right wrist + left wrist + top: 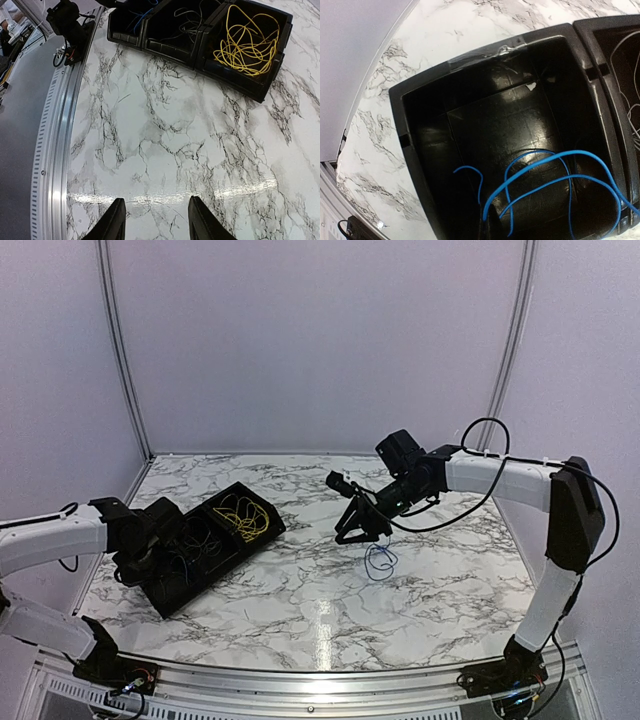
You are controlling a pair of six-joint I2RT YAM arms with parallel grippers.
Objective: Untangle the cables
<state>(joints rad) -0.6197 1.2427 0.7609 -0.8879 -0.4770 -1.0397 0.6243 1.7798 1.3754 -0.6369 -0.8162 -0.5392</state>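
A black three-compartment tray lies at the left of the table. A yellow cable is heaped in its far compartment, also seen as yellow cable. Thin light grey cable lies in the middle compartment. My left gripper hangs over the near compartment, shut on a blue cable whose loops spread across the compartment floor. Another blue cable lies looped on the marble. My right gripper hovers just above and left of it, open, with nothing between its fingers.
The tray's rim stands close to the table's left edge. A metal rail runs along the near edge of the table. White walls enclose the back and sides.
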